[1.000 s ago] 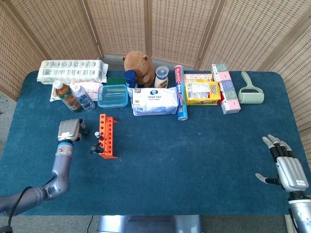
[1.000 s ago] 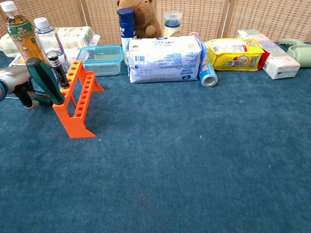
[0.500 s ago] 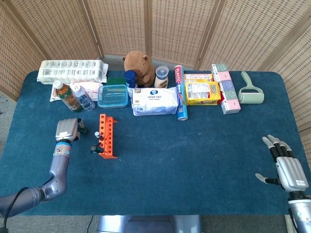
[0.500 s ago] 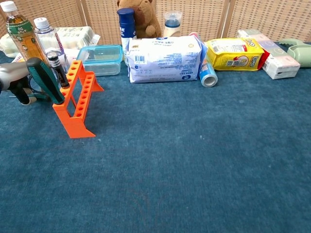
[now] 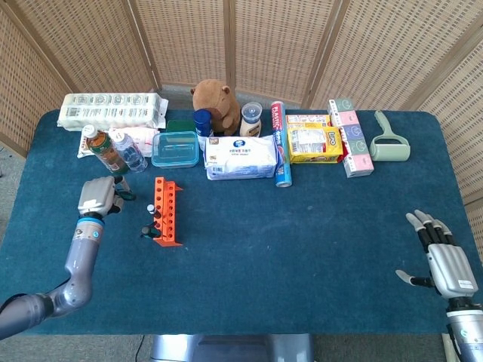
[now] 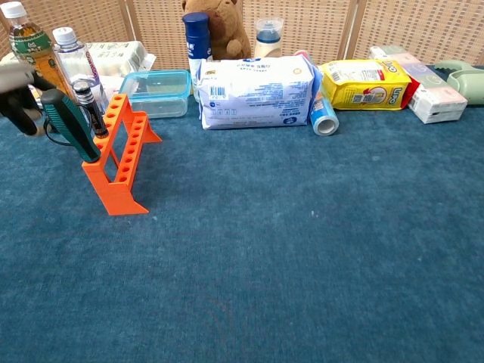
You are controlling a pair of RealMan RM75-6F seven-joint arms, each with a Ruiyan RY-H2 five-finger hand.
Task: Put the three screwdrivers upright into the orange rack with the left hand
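Left hand (image 5: 96, 196), fingers curled on third screwdriver, now backed off from rack (image 5: 167, 212) w/ two screwdrivers (image 6: 70, 125) upright in it; right hand (image 5: 445, 265) open, idle.

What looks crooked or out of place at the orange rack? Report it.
The green-handled screwdriver in the orange rack leans away from the rack toward the left hand instead of standing upright. The black-handled screwdriver beside it tilts less. No spill or damage shows.
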